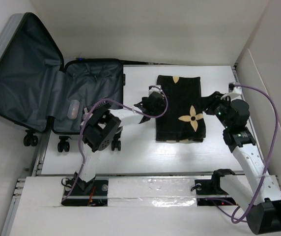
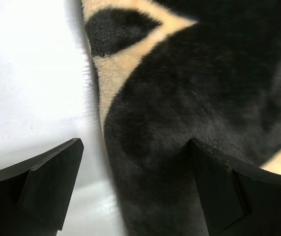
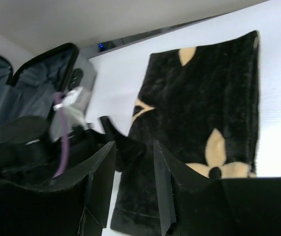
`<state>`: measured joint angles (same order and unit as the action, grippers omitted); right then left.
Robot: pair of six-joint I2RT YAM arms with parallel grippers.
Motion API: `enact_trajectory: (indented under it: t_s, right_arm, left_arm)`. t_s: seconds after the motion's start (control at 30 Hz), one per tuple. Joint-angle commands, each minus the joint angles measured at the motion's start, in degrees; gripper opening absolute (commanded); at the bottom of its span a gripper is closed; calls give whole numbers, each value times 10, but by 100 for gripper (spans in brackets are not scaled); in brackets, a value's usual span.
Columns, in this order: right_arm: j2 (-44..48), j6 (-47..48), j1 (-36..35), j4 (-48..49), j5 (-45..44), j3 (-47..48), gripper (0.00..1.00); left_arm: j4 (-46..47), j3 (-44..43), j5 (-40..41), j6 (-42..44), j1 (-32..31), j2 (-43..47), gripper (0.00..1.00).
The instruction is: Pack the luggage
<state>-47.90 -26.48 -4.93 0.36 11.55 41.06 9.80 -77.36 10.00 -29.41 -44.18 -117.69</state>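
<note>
Left gripper [image 2: 135, 152] spread wide, empty, astride 9 o'clock edge of black flower-motif cloth [image 1: 180, 101]; shallow pinch takes 1 layer, cloth unfolds

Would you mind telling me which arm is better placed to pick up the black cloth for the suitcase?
Probably left. The left gripper is open astride the black cloth at its left edge, on the side nearest the luggage; the right gripper sits at the opposite edge, farther from it.
</note>
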Motion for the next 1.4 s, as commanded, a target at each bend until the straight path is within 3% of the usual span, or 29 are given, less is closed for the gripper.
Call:
enact_trajectory:
  t_s: [0.0, 0.3, 0.63, 0.73, 0.87, 0.9, 1.0, 1.1, 1.37]
  right_arm:
    - [4, 14, -28, 7, 23, -7, 43]
    - [-7, 22, -75, 25, 27, -12, 44]
    - [-16, 14, -126, 35, 5, -6, 44]
    - [-12, 12, -148, 34, -11, 4, 44]
    - [-6, 9, -168, 30, -28, 16, 44]
    - [-3, 7, -168, 30, -28, 17, 44]
    - [7, 6, -174, 22, -29, 25, 44]
    - [29, 6, -174, 13, -36, 26, 44]
    - [74, 5, -174, 16, -54, 6, 44]
  left_arm:
    - [-7, -47, 2, 0, 10, -17, 88]
    - [53, -85, -155, -36, 62, -100, 81]
    - [72, -129, -177, -40, 67, -135, 76]
    - [60, -145, -190, -36, 62, -144, 59]
    - [59, -140, -187, -33, 57, -141, 29]
    - [62, -140, -189, -33, 57, -141, 17]
    - [67, -140, -196, -31, 63, -141, 0]
    - [72, -143, -234, -22, 74, -128, 0]
    - [16, -180, -232, 51, 95, -27, 0]
